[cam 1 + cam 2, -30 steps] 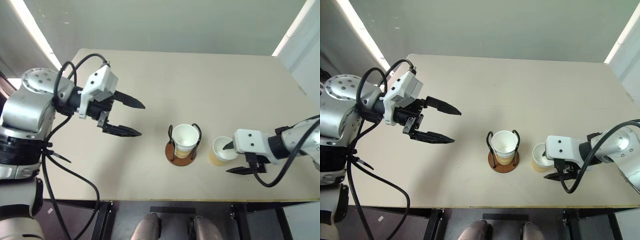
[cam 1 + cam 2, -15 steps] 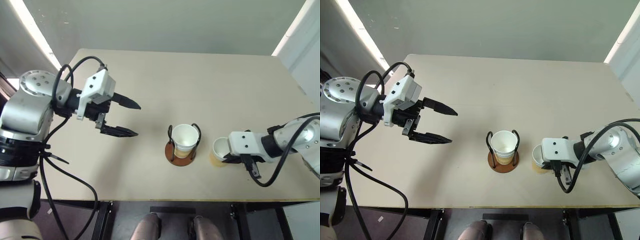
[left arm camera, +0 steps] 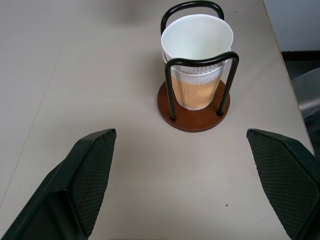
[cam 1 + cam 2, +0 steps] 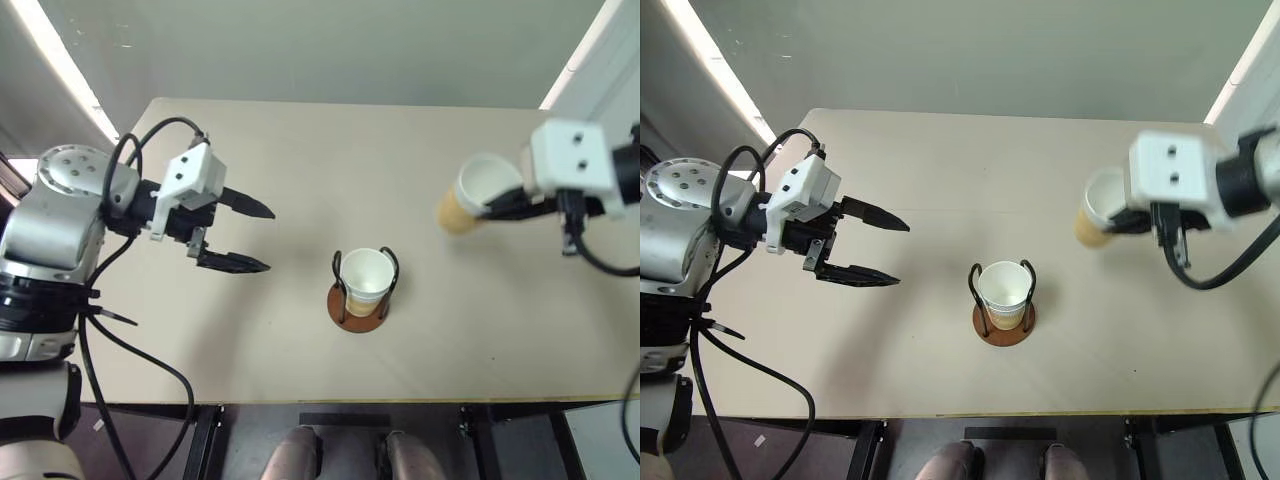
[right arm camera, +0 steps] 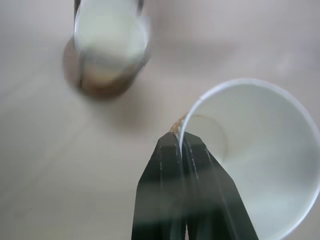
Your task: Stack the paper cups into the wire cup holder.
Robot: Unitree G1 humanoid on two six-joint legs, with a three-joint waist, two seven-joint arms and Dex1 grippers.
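Note:
The wire cup holder [image 4: 358,303], a reddish-brown disc with two black wire loops, stands at the table's middle with stacked paper cups [image 4: 363,277] nested in it. My right gripper [image 4: 497,208] is raised high over the table's right side, shut on the rim of another paper cup [image 4: 472,194] that hangs tilted with its mouth toward me. In the right wrist view the fingers [image 5: 176,190] pinch the cup wall [image 5: 260,155], and the holder [image 5: 107,55] lies below, blurred. My left gripper [image 4: 257,236] hovers open over the table's left part, pointing at the holder [image 3: 195,107].
The beige table [image 4: 300,150] ends at a front edge near me and a right edge by a white wall. Black cables loop from the left arm [image 4: 120,290].
My right gripper closed on the cup that stood right of the holder and lifted it well above the table. The left gripper stayed about where it was, open.

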